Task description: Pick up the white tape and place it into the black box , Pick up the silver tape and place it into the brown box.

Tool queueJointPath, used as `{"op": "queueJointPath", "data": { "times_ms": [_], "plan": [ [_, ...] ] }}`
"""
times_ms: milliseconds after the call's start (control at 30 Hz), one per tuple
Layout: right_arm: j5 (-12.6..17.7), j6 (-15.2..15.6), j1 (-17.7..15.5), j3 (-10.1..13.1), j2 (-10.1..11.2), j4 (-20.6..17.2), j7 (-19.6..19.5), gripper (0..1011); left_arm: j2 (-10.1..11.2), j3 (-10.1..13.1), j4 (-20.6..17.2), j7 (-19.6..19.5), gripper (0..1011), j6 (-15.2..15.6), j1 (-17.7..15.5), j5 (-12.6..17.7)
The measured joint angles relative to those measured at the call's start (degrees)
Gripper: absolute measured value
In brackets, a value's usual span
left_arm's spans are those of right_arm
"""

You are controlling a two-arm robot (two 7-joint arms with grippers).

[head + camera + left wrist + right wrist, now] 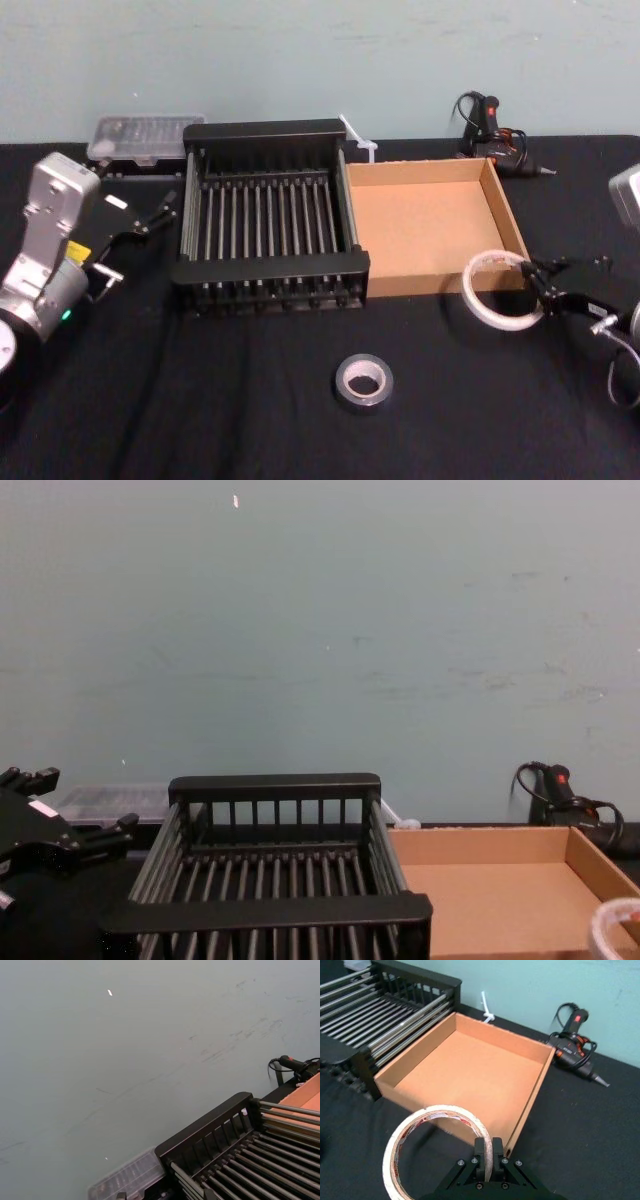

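My right gripper (537,285) is shut on the white tape (497,291), pinching the thin ring's wall between its fingers (487,1151). The ring (420,1125) hangs at the front right corner of the brown box (430,225), whose floor is bare. The ring's edge also shows low in the chest view (618,928). The silver tape (363,381) lies flat on the black tabletop, in front of the two boxes. The black box (270,268) stands left of the brown box, with nothing inside it. My left gripper (135,240) is parked open, left of the black box.
A glue gun (495,125) with a coiled cord lies behind the brown box at the back right. A clear plastic case (140,135) sits behind the black box's left corner. A white zip tie (358,140) lies between the boxes at the back.
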Motion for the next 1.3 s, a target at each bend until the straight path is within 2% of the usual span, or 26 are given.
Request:
{"op": "queueJointPath", "data": {
  "times_ms": [500, 600, 900, 1300],
  "plan": [
    [-3.6, 2.9, 8.3, -3.1, -4.0, 3.6, -0.5, 95, 0.0, 0.0, 0.0, 0.0, 1001, 0.0, 0.0, 0.0],
    [-4.4, 3.2, 10.5, -4.0, -5.4, 4.8, -0.1, 95, 0.0, 0.0, 0.0, 0.0, 1001, 0.0, 0.0, 0.0],
    [-5.4, 3.6, 14.5, -5.7, -8.5, 6.9, 0.5, 95, 0.0, 0.0, 0.0, 0.0, 1001, 0.0, 0.0, 0.0],
    [-6.6, 2.7, 19.1, -8.8, -11.1, 9.1, 2.7, 95, 0.0, 0.0, 0.0, 0.0, 1001, 0.0, 0.0, 0.0]
  ]
}}
